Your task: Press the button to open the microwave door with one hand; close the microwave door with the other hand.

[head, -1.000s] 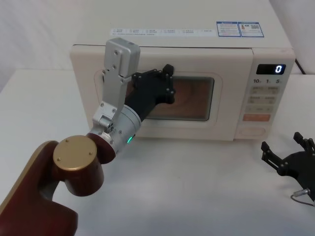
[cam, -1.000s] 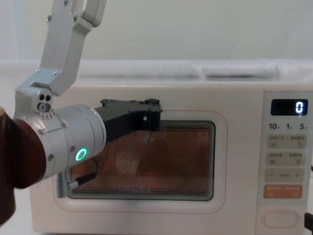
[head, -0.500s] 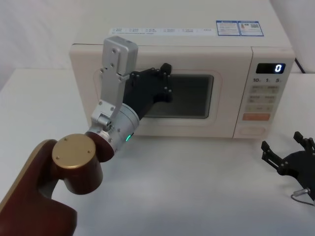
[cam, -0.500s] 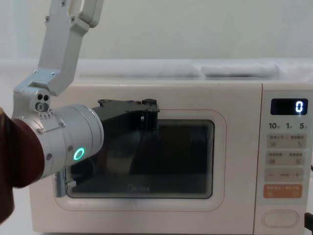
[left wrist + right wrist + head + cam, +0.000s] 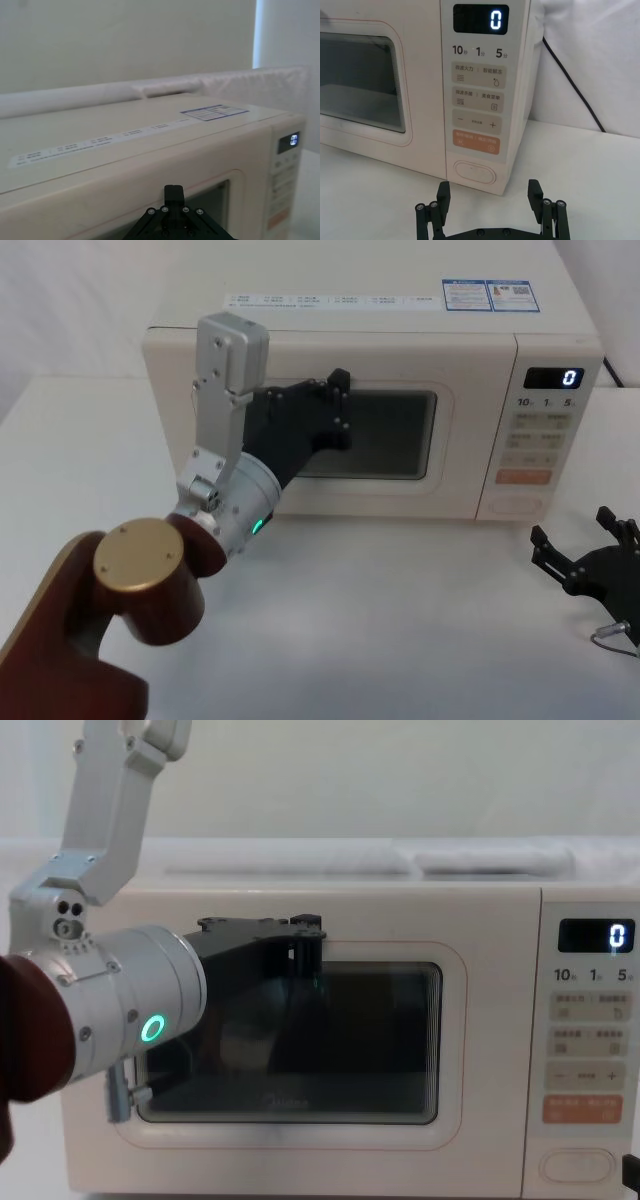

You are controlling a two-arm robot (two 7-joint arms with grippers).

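The microwave door (image 5: 340,435) sits flush with the casing, its window dark, and the microwave stands toward the desk's (image 5: 400,620) far edge. The left tool (image 5: 338,405) is at the upper left of the window, at or very near the glass; I cannot tell whether it is clenched or released. The risk is that the door looks shut but is not latched, so pulling away too soon lets it spring ajar, while pushing harder shoves the whole oven back. The right tool (image 5: 490,202) rests released near the desk's right edge, just before the button (image 5: 475,173); a stray nudge there would pop the door open again.
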